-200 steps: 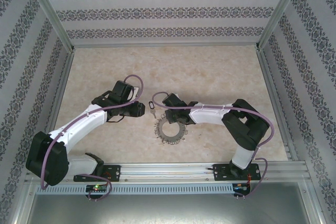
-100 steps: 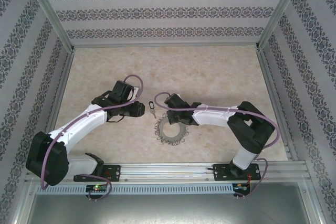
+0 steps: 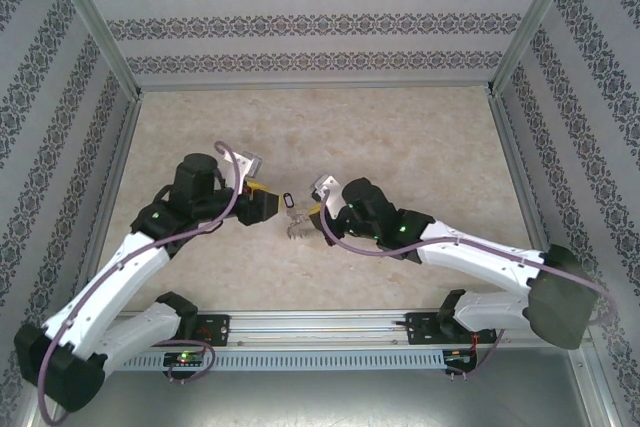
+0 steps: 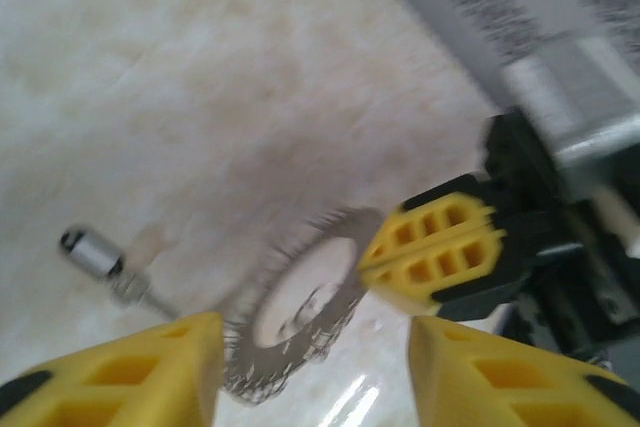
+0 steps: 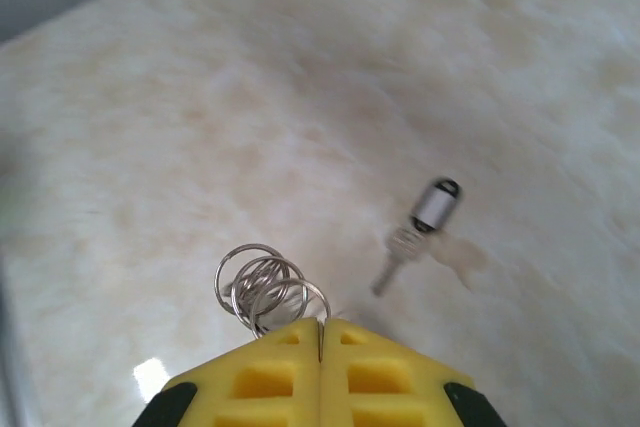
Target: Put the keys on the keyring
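The keyring (image 3: 298, 228), a flat grey ring fringed with tiny silvery loops, is tipped up off the table with my right gripper (image 3: 318, 215) shut on its rim. In the right wrist view the shut gripper (image 5: 320, 332) pinches the edge, and the keyring's small loops (image 5: 265, 287) stick out just past it. The keys (image 3: 289, 201) are one small piece with a silvery barrel and a dark end, lying on the table (image 3: 400, 147) between both grippers. My left gripper (image 3: 272, 205) is open. In its view the gripper (image 4: 315, 377) faces the keyring (image 4: 300, 297), with the keys (image 4: 100, 257) off to the left.
Patterned walls and metal frame posts (image 3: 95, 37) enclose the pale marble-look table. An aluminium rail (image 3: 320, 327) carrying both arm bases runs along the near edge. The back half of the table is open room.
My right gripper has closed on the keyring and tipped it up off the table. Both arms have shifted their pose. The left gripper has opened wider. The keys have stayed put.
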`<state>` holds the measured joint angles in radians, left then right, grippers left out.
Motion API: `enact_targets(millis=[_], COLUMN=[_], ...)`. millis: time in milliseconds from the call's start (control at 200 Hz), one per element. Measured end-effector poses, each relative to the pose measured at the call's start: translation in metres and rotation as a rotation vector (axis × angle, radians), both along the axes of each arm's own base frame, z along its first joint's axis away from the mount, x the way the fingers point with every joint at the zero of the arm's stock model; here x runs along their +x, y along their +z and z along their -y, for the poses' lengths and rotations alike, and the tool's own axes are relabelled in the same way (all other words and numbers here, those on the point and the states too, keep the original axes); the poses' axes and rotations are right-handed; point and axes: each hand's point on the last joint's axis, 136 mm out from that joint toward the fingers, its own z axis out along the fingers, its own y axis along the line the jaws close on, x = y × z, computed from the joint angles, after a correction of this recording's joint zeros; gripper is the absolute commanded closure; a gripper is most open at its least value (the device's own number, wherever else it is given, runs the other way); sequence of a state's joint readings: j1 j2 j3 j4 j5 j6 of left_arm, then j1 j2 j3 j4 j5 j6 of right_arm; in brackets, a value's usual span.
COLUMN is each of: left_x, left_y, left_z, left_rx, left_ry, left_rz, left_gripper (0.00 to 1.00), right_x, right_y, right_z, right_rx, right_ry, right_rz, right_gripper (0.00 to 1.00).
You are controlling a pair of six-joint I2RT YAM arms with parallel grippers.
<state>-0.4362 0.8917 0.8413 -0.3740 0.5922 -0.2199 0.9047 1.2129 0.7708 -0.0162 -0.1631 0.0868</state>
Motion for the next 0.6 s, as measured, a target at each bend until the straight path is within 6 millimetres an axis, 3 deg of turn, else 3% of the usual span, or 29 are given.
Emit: enact_targets(millis=[125, 230, 395, 600], left_x=[-0.024, -0.041, -0.056, -0.061], left_y=[0.034, 0.046, 0.054, 0.056], left_z=[0.002, 0.004, 0.010, 0.016], left_rx=[-0.066, -0.098, -0.117, -0.125], left_ry=[-0.102, -0.172, -0.273, -0.341], left_rz=[0.177, 0.271, 0.339, 0.349], left_gripper=[0.39, 0.43, 0.64, 0.68], right_x=[-0.014, -0.022, -0.035, -0.049], right_y=[0.033, 0.058, 0.085, 0.105], right_z=[-0.013, -0.020, -0.021, -0.015], right_rx=[0.074, 0.129, 0.197, 0.250], right_ry=[0.151, 0.246, 0.372, 0.469], right_rz=[0.023, 0.051, 0.068, 0.080], right_gripper=[1.00, 1.00, 1.00, 1.00])
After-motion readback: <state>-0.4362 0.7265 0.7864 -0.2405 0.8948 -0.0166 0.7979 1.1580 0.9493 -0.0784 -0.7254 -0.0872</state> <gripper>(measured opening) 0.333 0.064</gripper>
